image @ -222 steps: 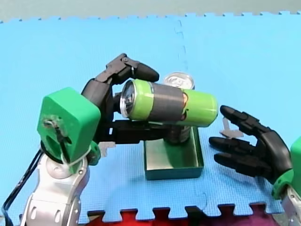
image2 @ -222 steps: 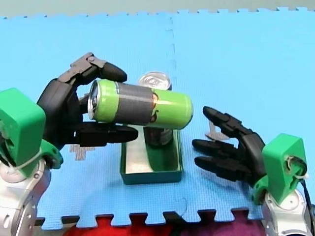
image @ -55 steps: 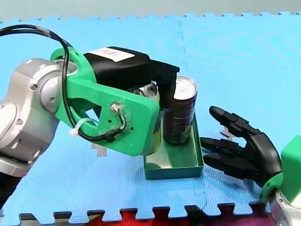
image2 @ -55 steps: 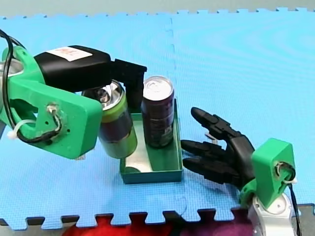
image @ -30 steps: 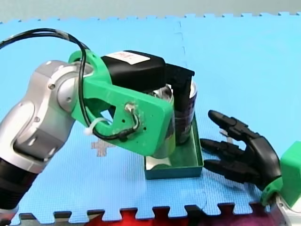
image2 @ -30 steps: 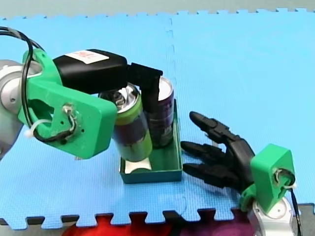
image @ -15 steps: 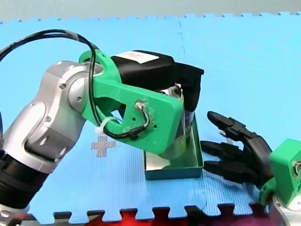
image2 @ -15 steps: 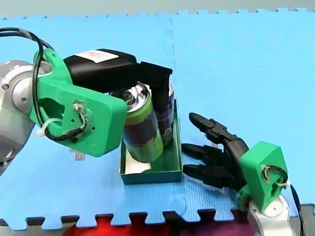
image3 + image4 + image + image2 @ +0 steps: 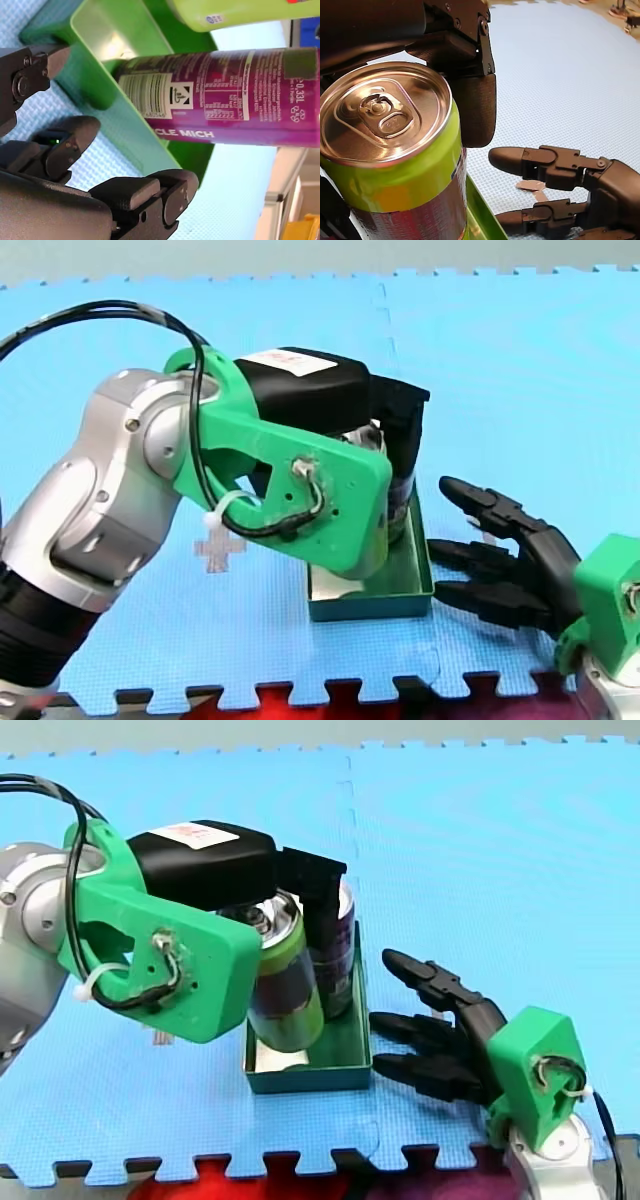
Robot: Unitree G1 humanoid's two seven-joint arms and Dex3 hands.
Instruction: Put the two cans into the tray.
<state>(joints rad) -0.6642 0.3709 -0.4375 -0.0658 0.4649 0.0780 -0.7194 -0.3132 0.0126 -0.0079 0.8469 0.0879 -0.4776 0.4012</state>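
Green can (image 9: 285,985): held by the left hand, upright with a slight lean, its lower end down between the tray's walls. Whether it stands on the tray floor I cannot tell.
Purple can (image 9: 338,955): stands upright in the tray, just beside the green one on the far side.
Tray (image 9: 310,1078): small and green, on the blue mat (image 9: 500,840).
Left hand (image 9: 240,875): closed around the green can's upper half, with a finger between the two cans.
Right hand (image 9: 440,1040): low on the mat just right of the tray, holding nothing.
Weight: the pull-tab looks unopened in the second wrist view, so the can is probably full and fairly heavy for its size.
Surface: smooth metal with a glossy sleeve, likely to slip in a loose hold.
Stiffness: thin-walled; a hard squeeze may dent it.
Where to hold: around the middle of the barrel, not the rim.
Risk: tall and narrow, so a nudge could topple either can.
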